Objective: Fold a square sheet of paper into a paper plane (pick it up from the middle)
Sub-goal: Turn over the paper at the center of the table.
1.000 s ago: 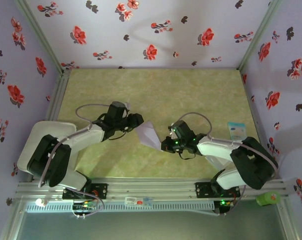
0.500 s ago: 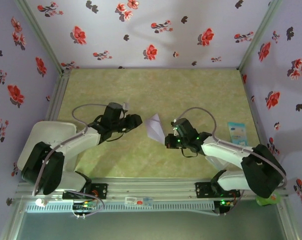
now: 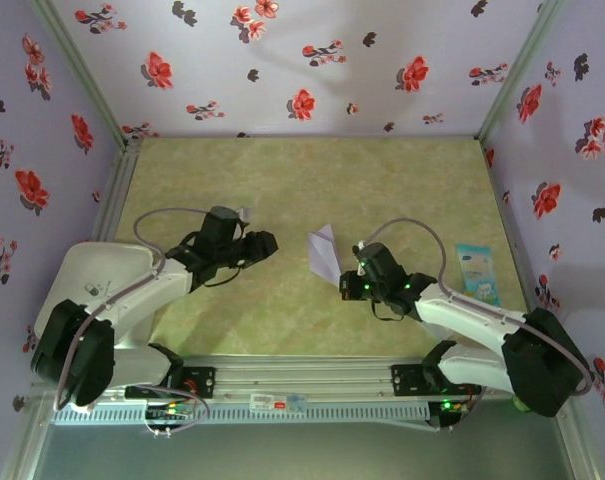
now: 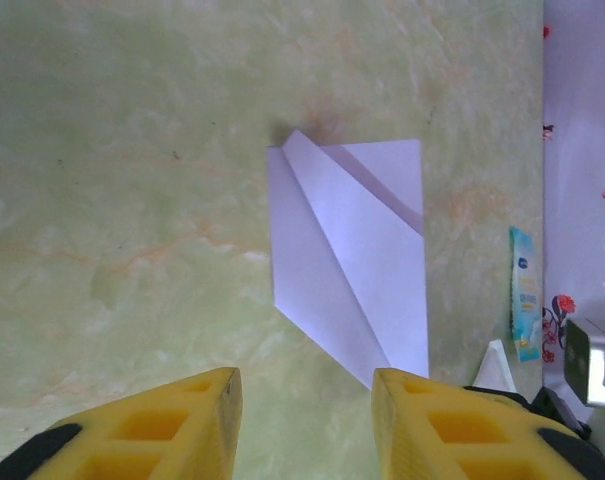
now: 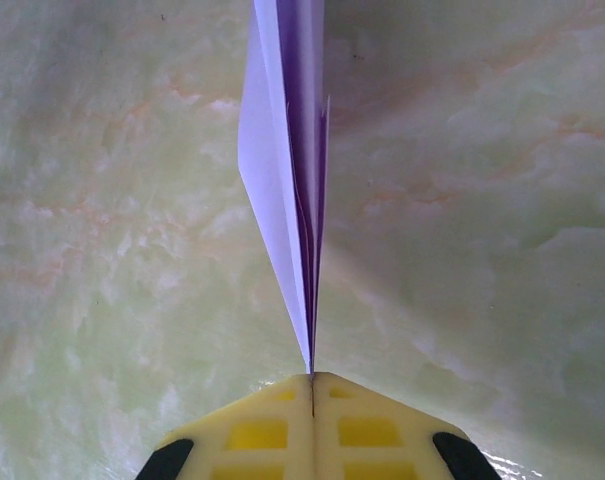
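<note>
Right gripper (image 5: 312, 378) was clamped on the pointed end of the paper plane (image 5: 287, 150), mid table (image 3: 402, 170); left gripper (image 4: 304, 388) hung partly open and empty, nearer the left edge.

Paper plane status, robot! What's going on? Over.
Right gripper shut on the paper plane, pinching its pointed end. Left gripper open, empty, apart from it. Nothing in the way.
</note>
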